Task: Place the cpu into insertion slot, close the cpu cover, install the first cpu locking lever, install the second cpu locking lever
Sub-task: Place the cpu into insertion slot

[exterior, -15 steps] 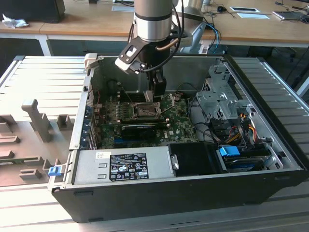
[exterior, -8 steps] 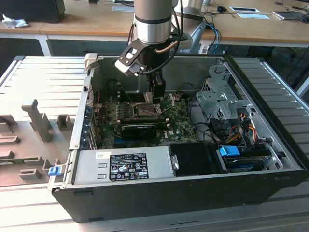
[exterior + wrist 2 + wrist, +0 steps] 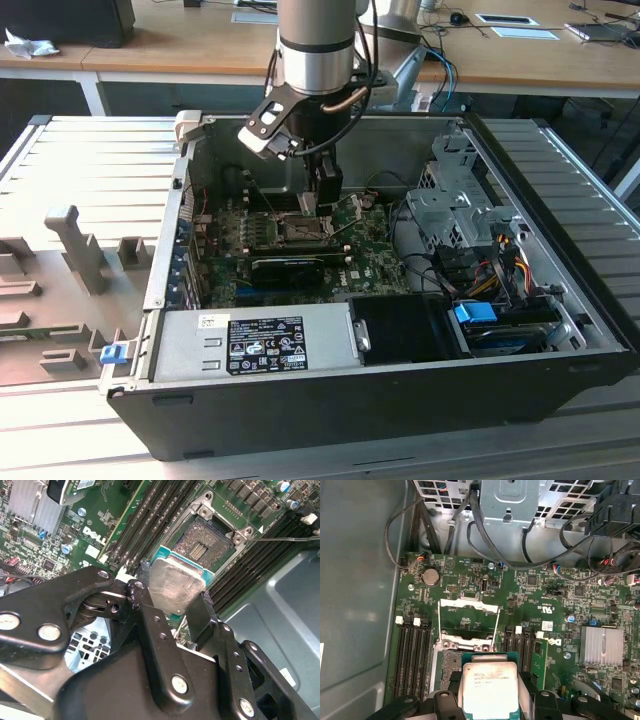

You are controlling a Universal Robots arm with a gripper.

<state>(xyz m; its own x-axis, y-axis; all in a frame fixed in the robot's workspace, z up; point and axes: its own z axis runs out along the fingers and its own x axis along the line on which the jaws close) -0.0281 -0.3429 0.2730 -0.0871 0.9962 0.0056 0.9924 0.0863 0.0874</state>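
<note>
Now the gripper [image 3: 172, 600] is clamping the cpu [image 3: 175, 587] by two opposite edges, its black fingers [image 3: 150, 620] pressing in on either side, so the chip is sitting firmly in its grasp with the dull silver top facing up. In the exterior view the arm is reaching straight down into the open computer case [image 3: 400, 400], and the gripper [image 3: 312, 205] is hanging low over the middle of the green board [image 3: 350, 235].

The insertion slot [image 3: 202, 542] is lying open in the second wrist view, its brownish pin field bare inside the silver rim, and the chip is hovering just beside it. In the first wrist view the cpu [image 3: 489, 687] is overlapping one edge of the insertion slot [image 3: 450, 665]; whether it is touching the rim I cannot tell.

The cpu cover [image 3: 470, 604] is flipped back off the socket, and the board is showing through its cut-out centre. Rows of dark memory slots [image 3: 415, 655] are running along both sides of the socket, and a finned silver heat sink [image 3: 602, 642] is sitting well apart from it on the board.
</note>
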